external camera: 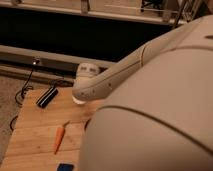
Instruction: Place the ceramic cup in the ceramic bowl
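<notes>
Cream-white arm point(150, 95), smooth rounded shells — thin dark seams, screw dots, gripper hidden beyond its tip

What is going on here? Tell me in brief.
The robot's arm fills most of the view, stretched over the far end of a wooden table. The pale part past its tip looks like the gripper, jaws shut; whether they hold anything is hidden. The cup and the bowl cannot be made out. A black object, an orange carrot-like thing and a blue item lie on the table.

Pale robot arm point(160, 110) looms over the wooden desk point(35, 127).
Claw closed, hidden behind the arm; an orange carrot-shaped thing point(59, 138) lies on the desk.
</notes>
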Controlling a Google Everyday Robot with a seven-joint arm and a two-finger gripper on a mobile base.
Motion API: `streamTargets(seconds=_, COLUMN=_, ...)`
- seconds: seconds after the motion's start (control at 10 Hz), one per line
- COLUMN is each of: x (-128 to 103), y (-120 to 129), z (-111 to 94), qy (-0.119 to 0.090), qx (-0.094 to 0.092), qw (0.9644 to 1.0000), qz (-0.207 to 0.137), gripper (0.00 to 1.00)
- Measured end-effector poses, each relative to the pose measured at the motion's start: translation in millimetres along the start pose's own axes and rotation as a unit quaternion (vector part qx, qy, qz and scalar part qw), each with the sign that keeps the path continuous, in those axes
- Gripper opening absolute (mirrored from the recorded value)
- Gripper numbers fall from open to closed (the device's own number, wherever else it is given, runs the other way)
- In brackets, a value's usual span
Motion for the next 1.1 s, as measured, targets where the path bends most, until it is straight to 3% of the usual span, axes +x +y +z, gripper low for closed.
streamTargets(seconds=0.2, x=8.6, y=-21.7, z=-10.6, qy=0.015, qx=0.056, qw=0.9981, qz=0.023, gripper=0.0)
streamTargets(seconds=0.3, x=14.9, y=-29.6, z=-17.6, qy=0.028, qx=0.094, qw=0.9944, qz=0.039, gripper=0.0)
streamTargets(seconds=0.4, x=18.7, y=-25.2, z=-24.7, qy=0.046, qx=0.138, qw=0.9875, qz=0.061, gripper=0.0)
streamTargets(seconds=0.5, x=18.9, y=-11.7, z=-29.9, qy=0.061, qx=0.166, qw=0.9809, qz=0.08, gripper=0.0)
streamTargets(seconds=0.7, x=7.3, y=9.2, z=-32.0, qy=0.076, qx=0.196, qw=0.9729, qz=0.097, gripper=0.0)
streamTargets(seconds=0.8, x=-4.7, y=24.5, z=-29.5, qy=0.076, qx=0.198, qw=0.972, qz=0.102, gripper=0.0)
streamTargets(seconds=1.1, x=-25.9, y=28.9, z=-22.7, qy=0.06, qx=0.196, qw=0.9749, qz=0.086, gripper=0.0)
